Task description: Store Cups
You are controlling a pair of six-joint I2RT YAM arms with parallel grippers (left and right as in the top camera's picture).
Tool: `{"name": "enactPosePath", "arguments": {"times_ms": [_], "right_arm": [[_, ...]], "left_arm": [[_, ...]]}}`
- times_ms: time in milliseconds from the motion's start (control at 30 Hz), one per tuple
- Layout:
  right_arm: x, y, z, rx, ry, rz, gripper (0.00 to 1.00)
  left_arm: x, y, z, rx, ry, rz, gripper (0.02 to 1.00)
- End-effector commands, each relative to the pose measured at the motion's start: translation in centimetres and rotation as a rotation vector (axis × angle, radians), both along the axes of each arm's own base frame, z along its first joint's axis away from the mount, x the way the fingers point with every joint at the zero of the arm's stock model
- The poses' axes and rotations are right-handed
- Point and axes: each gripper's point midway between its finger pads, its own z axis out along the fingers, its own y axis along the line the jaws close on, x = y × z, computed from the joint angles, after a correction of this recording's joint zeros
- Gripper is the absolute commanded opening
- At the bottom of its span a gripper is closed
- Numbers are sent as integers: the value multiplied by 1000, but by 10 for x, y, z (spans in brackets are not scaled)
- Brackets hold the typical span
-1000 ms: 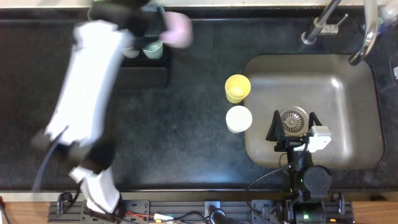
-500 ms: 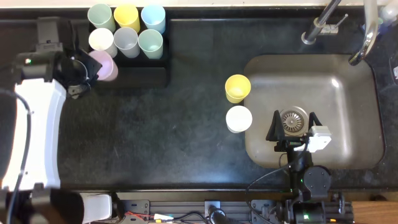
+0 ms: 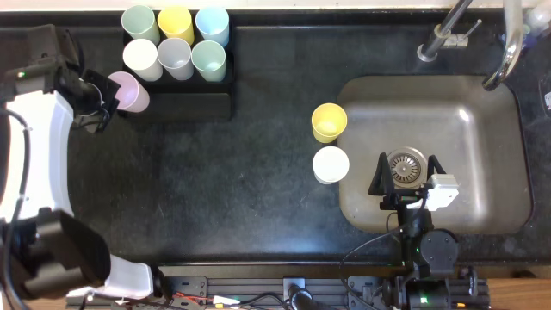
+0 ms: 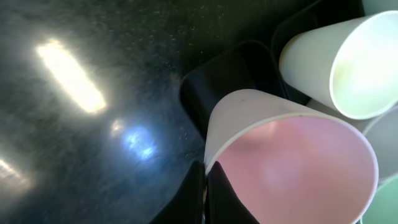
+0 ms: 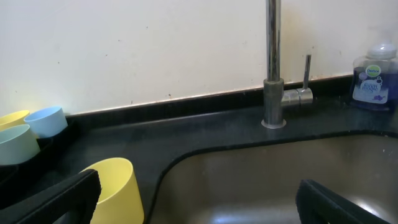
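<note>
A pale pink, tapered cup (image 3: 131, 92) hangs at the left end of the black rack (image 3: 205, 103), at 7 o'clock from the white cup (image 3: 140, 58). Its mouth faces up, with the long axis tipped slightly toward 10 o'clock. The left gripper (image 3: 105, 93) pinches its rim, fingers almost together.

A pink cup (image 3: 129, 90), yellow cup (image 3: 329, 121), white cup (image 3: 331, 164); black rack (image 3: 205, 105), speckled black counter (image 3: 241, 189).
</note>
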Motion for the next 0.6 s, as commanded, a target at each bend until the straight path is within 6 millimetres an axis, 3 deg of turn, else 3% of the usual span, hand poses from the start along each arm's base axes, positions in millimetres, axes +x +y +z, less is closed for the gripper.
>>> {"name": "enactPosePath", "arguments": {"times_ms": [33,233,600], "right_arm": [[0,0,-3,4,-1,1,996],[0,0,-3,4,-1,1,998],[0,0,-3,4,-1,1,998]], "left_arm": [[14,0,-4,-23,-20,2,36],[26,3,-11,-25,-6,2,36],[24,6,-35,-26,63,7,36]]}}
